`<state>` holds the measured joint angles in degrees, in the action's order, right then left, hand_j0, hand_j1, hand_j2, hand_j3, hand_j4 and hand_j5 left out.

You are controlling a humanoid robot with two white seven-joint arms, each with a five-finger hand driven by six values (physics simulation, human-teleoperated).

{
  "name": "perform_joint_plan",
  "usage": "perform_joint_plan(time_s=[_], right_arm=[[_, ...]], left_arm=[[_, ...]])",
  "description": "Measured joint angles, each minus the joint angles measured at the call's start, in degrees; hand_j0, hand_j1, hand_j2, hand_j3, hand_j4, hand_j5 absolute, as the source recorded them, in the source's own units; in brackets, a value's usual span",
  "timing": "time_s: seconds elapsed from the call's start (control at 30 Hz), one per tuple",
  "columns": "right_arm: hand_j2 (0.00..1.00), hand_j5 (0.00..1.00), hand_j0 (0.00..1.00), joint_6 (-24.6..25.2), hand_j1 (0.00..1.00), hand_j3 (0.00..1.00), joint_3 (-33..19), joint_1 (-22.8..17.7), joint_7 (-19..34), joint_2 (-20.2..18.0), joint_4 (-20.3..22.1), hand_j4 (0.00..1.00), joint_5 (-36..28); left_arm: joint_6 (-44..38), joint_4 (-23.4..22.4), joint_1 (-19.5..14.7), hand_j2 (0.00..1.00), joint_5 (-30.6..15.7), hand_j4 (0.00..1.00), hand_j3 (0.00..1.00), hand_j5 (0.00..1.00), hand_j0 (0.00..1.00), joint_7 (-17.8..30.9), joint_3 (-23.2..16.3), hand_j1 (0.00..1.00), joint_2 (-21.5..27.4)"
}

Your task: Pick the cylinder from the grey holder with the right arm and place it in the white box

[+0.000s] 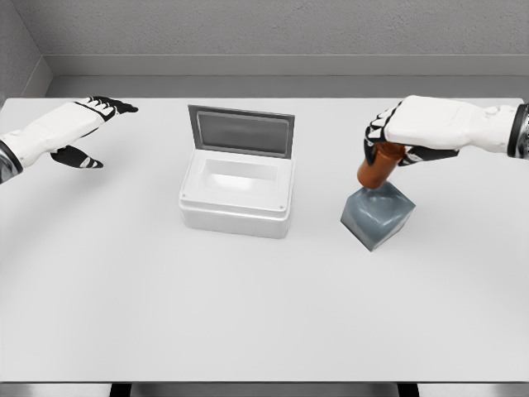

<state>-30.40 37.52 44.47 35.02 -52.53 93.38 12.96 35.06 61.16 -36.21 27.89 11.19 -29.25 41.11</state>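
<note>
The orange-brown cylinder (pixel 378 165) at right looks smooth and slightly glossy; the grey block holder (pixel 378 215) looks glossy; the white plastic-looking box (pixel 237 198) at centre is smooth, on a matt white table (pixel 248 314).

My arms were white, smooth-shelled, rounded forearms. Left robot hand (pixel 83 132): white back plate, black fingers with white segments at the knuckles, black thumb. Right robot hand (pixel 397 136): same build, white shell over the back, black finger links with white banding. Dark ring joint with a grey band showed at each forearm's outer end. No visible cables, screws or markings.
</note>
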Motion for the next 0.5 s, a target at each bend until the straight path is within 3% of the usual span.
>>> perform_joint_plan(time_s=[0.5], right_arm=[[0.43,0.43,0.43,0.0,0.43,0.43,0.0,1.7,0.0,4.5,0.0,0.43,0.0]], left_arm=[[0.0,0.0,0.0,1.00,0.0,1.00,1.00,1.00,1.00,0.1,0.1,1.00,0.1]])
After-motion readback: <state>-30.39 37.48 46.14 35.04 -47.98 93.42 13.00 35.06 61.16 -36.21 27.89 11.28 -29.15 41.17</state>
